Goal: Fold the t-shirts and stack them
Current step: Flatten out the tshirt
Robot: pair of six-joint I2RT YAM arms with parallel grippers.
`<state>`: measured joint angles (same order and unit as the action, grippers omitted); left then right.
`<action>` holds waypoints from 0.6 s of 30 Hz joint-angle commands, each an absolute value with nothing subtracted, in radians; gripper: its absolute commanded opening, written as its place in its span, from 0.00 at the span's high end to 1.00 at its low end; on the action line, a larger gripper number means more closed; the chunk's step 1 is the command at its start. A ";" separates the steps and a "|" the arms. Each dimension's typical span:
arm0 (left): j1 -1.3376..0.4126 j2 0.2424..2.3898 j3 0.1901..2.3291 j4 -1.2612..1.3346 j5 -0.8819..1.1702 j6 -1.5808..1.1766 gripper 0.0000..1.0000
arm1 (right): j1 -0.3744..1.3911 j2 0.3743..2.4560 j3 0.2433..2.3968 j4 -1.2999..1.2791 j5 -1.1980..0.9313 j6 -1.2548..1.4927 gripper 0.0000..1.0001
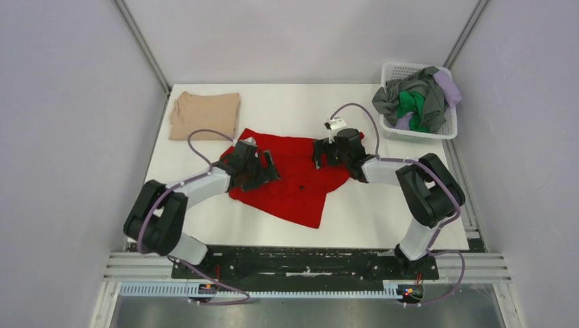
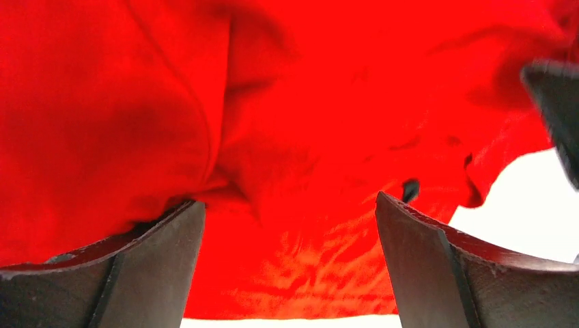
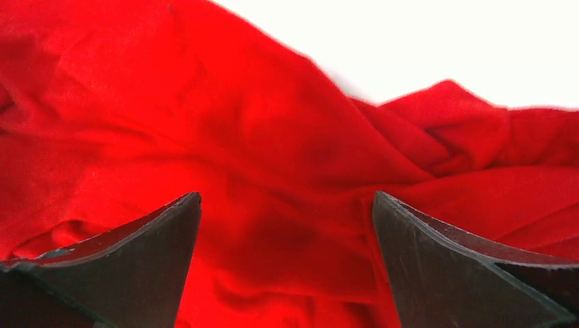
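**White tabletop (image 1: pixel 287 102), red t-shirt (image 1: pixel 293 198) under both grippers**

Pale grey walls (image 1: pixel 68 102) close in the smooth white surface. Near its middle lies the red t-shirt, a soft matte knit in a bright, even colour. It is rumpled rather than flat. One end tapers to a point toward the near edge, and both wrist views show ridges, creases and a seam line crossing the cloth.

The left gripper (image 1: pixel 267 169) sits low over the shirt's left part. Its dark, curved fingers (image 2: pixel 157 260) are spread wide, with red cloth filling the gap between them. The right gripper (image 1: pixel 321 156) is over the shirt's far right part. Its fingers (image 3: pixel 437 260) are equally wide apart, above a twisted roll of fabric. Neither pair pinches anything.

At the far left corner the beige t-shirt (image 1: pixel 205 115) lies folded into a rough rectangle, close to the red one. At the far right a white plastic mesh basket (image 1: pixel 418 134) holds a loose heap: a grey shirt (image 1: pixel 403 92), a green shirt (image 1: pixel 412 106) and a lavender shirt (image 1: pixel 448 87), partly draped over its rim.
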<state>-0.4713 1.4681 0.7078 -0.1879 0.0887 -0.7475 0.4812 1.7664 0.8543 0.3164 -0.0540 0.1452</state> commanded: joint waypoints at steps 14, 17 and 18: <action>-0.449 2.211 1.544 -0.200 0.266 -0.761 0.00 | 0.765 1.326 0.250 0.479 0.003 0.486 0.02; -0.468 2.242 1.630 -0.216 0.298 -0.746 0.00 | 0.839 1.306 0.267 0.488 0.003 0.445 0.02; -0.476 2.232 1.634 -0.217 0.297 -0.736 0.00 | 0.856 1.300 0.294 0.466 0.012 0.404 0.02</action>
<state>-0.4461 2.1887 1.5822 -0.1761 0.2443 -0.7654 0.7868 1.3121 0.2764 0.5167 0.0158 0.4103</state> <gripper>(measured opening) 0.993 0.979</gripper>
